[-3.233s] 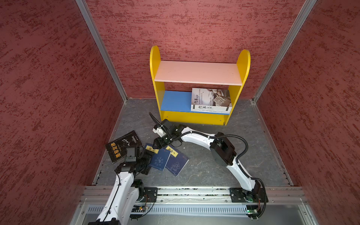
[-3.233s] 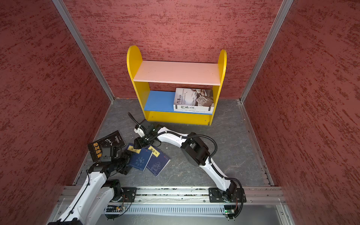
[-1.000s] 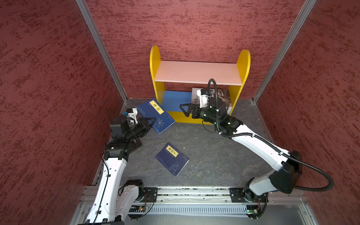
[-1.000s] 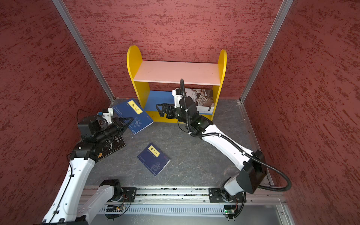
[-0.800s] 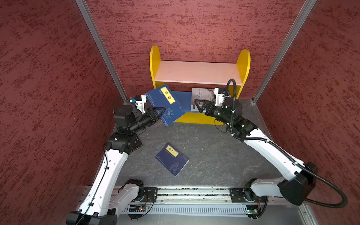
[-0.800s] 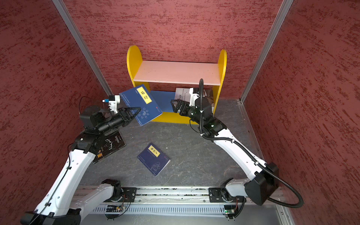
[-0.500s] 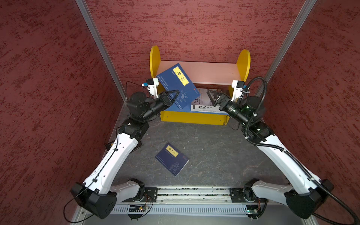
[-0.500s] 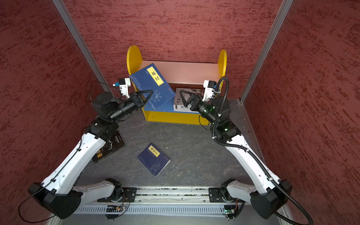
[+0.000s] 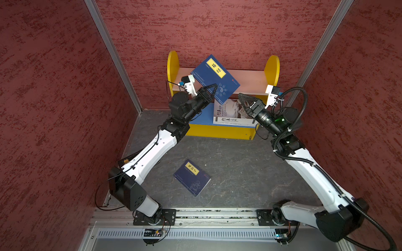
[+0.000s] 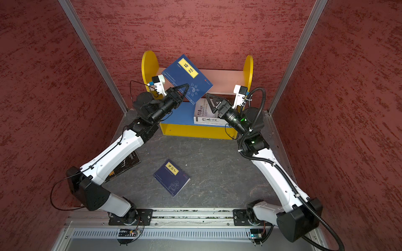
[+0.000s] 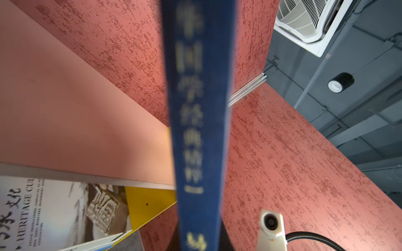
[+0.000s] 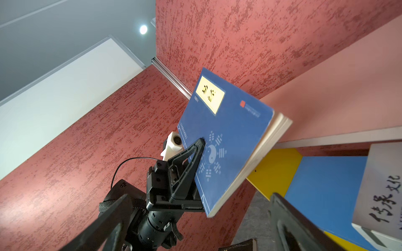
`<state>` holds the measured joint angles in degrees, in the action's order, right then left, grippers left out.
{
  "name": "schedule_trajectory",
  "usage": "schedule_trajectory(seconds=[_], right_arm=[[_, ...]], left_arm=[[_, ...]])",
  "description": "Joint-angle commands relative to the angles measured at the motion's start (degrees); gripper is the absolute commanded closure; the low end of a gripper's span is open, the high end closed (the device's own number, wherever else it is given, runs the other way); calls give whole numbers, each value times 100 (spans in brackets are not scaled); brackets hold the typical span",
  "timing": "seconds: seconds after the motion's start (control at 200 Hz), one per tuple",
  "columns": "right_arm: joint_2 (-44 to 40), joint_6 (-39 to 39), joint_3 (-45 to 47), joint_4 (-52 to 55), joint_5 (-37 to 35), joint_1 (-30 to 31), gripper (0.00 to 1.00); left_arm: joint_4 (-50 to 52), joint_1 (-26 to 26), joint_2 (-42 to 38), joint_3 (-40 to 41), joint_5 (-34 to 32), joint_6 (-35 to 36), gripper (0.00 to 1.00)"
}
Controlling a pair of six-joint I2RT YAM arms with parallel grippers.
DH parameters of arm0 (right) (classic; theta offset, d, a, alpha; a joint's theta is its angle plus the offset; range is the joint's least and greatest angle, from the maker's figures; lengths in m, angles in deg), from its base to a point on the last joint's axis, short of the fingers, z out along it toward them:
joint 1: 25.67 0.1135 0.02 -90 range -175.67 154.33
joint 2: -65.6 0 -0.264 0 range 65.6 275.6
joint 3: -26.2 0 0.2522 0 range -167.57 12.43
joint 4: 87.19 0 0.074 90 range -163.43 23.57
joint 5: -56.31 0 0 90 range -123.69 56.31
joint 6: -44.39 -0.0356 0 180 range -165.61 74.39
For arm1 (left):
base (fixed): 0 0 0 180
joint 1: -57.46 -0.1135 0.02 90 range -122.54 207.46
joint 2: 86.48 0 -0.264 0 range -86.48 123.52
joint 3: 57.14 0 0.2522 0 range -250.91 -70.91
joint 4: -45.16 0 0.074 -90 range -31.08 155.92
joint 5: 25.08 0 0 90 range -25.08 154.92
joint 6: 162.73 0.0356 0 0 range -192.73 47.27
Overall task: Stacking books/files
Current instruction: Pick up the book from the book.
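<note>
**One navy book (image 9: pixel 214 73) held aloft**

The left fingers (image 9: pixel 209 89) pinch it by its lower corner, one finger across the cover, tilted before the bookshelf (image 9: pixel 173 65). The right fingers (image 9: pixel 245 100) gape empty just beside its lower edge.

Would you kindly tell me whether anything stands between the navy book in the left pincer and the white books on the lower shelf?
Yes: the open right pincer hangs in front of the white books, at the shelf opening. The navy book, gripped by the left pincer, is up by the pink top board, which roofs that compartment.
</note>
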<state>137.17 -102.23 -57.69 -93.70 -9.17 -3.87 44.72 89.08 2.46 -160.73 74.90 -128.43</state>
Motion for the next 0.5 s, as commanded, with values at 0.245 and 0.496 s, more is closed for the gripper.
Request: schedule_trajectory(seconds=[0.245, 0.496], right_arm=[[640, -916, -184, -1313, 475, -37, 14], [976, -1313, -246, -1975, 595, -36, 41]], left_arm=[[-680, 167, 242, -465, 108, -326, 100], [-681, 168, 395, -624, 264, -507, 98]])
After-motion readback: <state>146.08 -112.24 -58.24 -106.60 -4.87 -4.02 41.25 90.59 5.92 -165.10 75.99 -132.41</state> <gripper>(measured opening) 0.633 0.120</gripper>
